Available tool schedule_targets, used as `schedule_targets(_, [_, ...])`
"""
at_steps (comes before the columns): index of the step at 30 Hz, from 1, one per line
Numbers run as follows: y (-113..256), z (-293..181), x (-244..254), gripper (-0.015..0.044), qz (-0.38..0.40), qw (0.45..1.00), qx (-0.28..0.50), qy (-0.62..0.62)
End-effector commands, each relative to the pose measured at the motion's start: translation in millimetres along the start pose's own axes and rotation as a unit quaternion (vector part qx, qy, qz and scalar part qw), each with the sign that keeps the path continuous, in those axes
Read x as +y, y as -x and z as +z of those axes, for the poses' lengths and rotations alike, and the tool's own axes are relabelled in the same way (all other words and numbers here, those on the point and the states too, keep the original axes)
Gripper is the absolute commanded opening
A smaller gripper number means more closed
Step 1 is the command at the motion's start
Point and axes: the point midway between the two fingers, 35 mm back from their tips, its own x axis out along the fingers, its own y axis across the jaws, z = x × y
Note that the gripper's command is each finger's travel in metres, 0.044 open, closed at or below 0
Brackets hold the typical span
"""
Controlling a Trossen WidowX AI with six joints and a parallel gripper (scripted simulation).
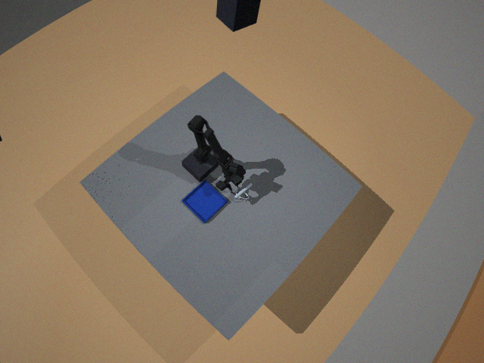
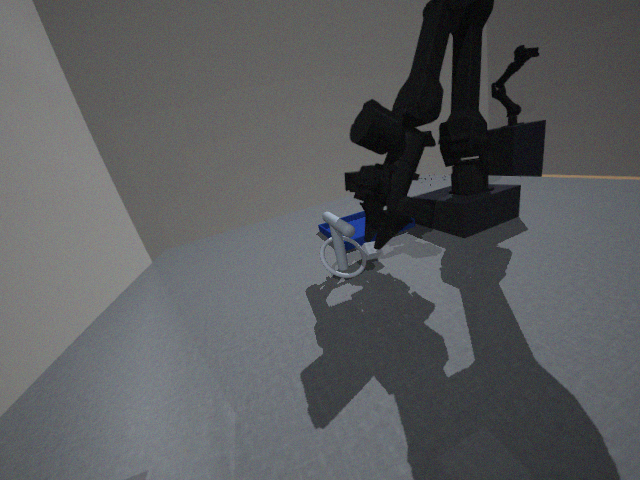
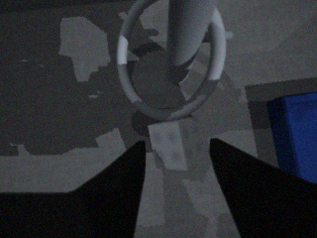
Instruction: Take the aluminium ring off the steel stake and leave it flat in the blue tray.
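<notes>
The aluminium ring (image 1: 246,197) (image 2: 323,260) (image 3: 123,74) circles the steel stake (image 1: 243,191) (image 2: 339,250) (image 3: 185,40) below its cross-bar (image 2: 338,223), ahead of the gripper (image 2: 374,246) (image 3: 177,146). Its pale welded tab (image 2: 371,250) (image 3: 168,144) points back toward the gripper, just beyond the fingertips and, in the wrist view, lined up with the gap between them. The gripper is partly open, holding nothing. In that view the blue tray (image 1: 205,201) (image 2: 356,225) (image 3: 302,134) lies to the right of the gripper, on the grey table top (image 1: 234,265) (image 2: 206,361).
</notes>
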Motion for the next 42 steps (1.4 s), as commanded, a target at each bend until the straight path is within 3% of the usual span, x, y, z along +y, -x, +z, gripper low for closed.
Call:
schedule_targets(1, [-8, -2, 0, 0.02, 0.001, 1.0, 0.002, 0.002])
schedule_targets(11, [-20, -3, -1, 0.02, 0.001, 1.0, 0.002, 0.002])
schedule_targets(42, [-15, -1, -1, 0.0, 0.0, 1.0, 0.001, 0.0])
